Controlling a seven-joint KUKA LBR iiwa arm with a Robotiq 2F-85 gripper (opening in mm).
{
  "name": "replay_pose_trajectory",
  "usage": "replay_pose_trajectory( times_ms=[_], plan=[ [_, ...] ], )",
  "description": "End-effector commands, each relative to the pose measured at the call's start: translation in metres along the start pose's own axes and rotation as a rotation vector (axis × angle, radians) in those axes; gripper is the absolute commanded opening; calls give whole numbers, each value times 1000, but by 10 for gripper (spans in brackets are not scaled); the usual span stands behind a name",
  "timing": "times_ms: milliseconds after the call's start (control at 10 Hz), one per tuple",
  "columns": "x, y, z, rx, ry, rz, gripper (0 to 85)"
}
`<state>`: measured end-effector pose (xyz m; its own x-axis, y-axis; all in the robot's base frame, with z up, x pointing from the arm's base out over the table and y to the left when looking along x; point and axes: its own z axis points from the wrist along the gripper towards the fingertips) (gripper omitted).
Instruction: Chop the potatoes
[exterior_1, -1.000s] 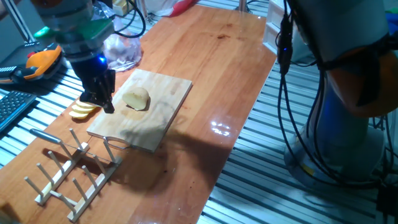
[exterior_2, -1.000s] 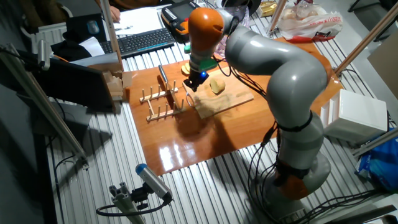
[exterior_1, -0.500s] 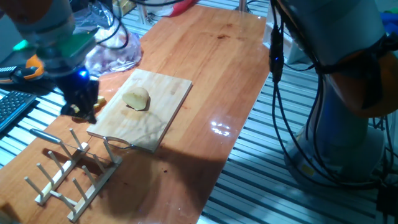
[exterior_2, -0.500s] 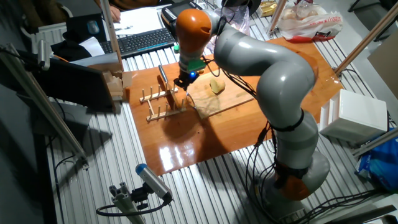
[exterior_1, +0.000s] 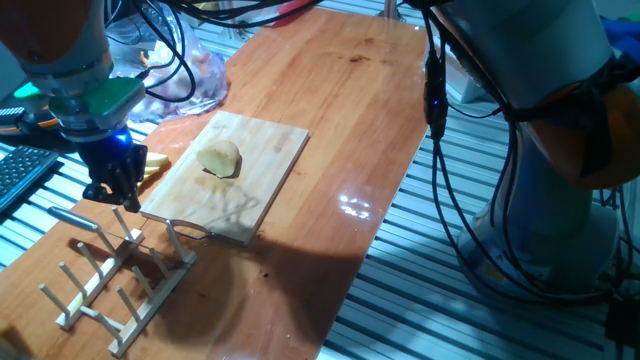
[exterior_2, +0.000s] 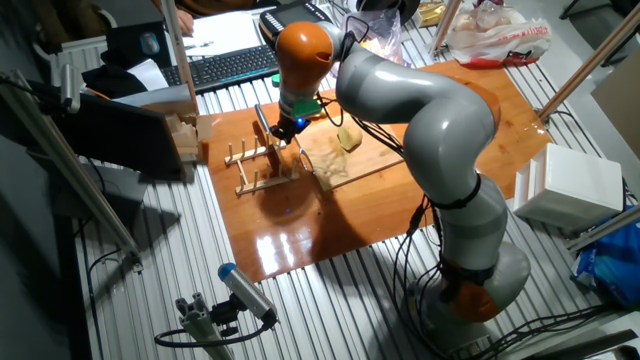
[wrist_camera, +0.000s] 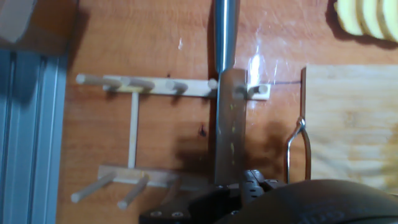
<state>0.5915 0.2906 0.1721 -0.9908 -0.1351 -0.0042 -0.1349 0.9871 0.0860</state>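
Note:
A pale yellow peeled potato (exterior_1: 220, 158) lies as one lump on the wooden cutting board (exterior_1: 255, 190); it also shows in the other fixed view (exterior_2: 347, 137). My gripper (exterior_1: 114, 190) hangs just left of the board, over the far end of the wooden peg rack (exterior_1: 115, 275), apart from the potato. Its fingers are shut and hold nothing. A knife (wrist_camera: 229, 118) lies across the rack right below the hand, its steel handle (wrist_camera: 226, 28) pointing away. In the other fixed view the gripper (exterior_2: 283, 128) is above the rack (exterior_2: 262, 166).
A fanned row of thin yellow slices (wrist_camera: 367, 15) lies on the table beside the board, partly behind the gripper (exterior_1: 153, 165). A clear plastic bag (exterior_1: 190, 75) lies at the back. The board has a wire loop (wrist_camera: 297, 149) on its short edge. A keyboard (exterior_2: 225, 65) is beyond the table.
My gripper has moved left from the cutting board's edge, past the slices, to above the rack and the knife. The potato has not moved.

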Motion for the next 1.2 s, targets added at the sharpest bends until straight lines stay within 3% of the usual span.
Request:
replay_pose_trajectory(
  times_ms=[0,500,900,1100],
  plan=[
    [-1,-1,1,-3,-3,3,0],
    [-1,1,1,-10,-9,18,0],
    [4,-3,-3,-12,23,-1,0],
    [5,-3,-5,0,20,-16,0]
  ],
)
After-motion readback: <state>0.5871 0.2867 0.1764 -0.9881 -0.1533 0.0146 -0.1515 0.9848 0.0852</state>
